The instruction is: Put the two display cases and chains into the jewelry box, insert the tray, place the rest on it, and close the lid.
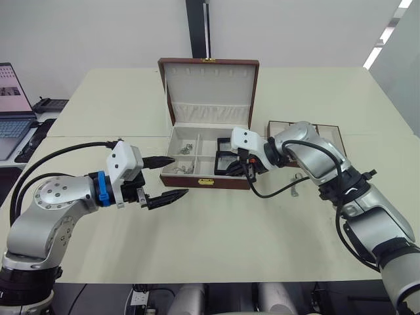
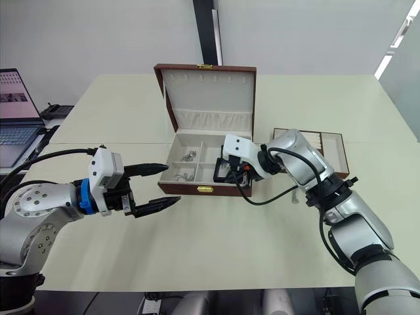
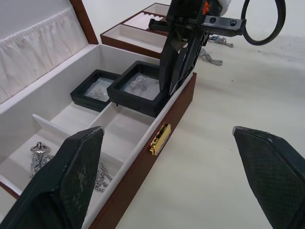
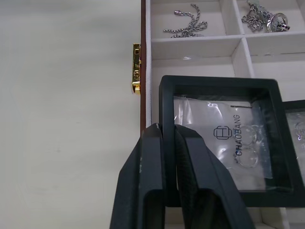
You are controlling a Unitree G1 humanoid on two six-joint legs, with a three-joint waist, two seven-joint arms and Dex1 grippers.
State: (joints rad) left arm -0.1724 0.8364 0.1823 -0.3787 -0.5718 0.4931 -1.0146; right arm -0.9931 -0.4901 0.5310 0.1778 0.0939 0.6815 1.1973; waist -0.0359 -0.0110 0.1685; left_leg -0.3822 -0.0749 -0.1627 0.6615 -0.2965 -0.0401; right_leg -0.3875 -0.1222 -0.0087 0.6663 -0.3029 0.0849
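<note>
Left pincer (image 1: 167, 177), fingers spread and empty, hovered over the desk (image 1: 223, 230) just before the jewelry box (image 1: 209, 157). Right pincer (image 3: 177, 71) clenched the frame of one display case (image 3: 139, 88), tilted on the box's front wall at the right-hand compartment; second display case (image 3: 95, 89) lay flat inside, chains (image 4: 187, 26) in the left compartments. Step judged: stowing the last case. Next: lower, level and release it, then fetch the tray (image 2: 328, 146) behind the right arm. Lid (image 1: 209, 85) stood open.

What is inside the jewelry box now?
The jewelry box holds silver chains in two compartments and one display case. The right gripper holds the second case, hiding the compartment beneath.
</note>
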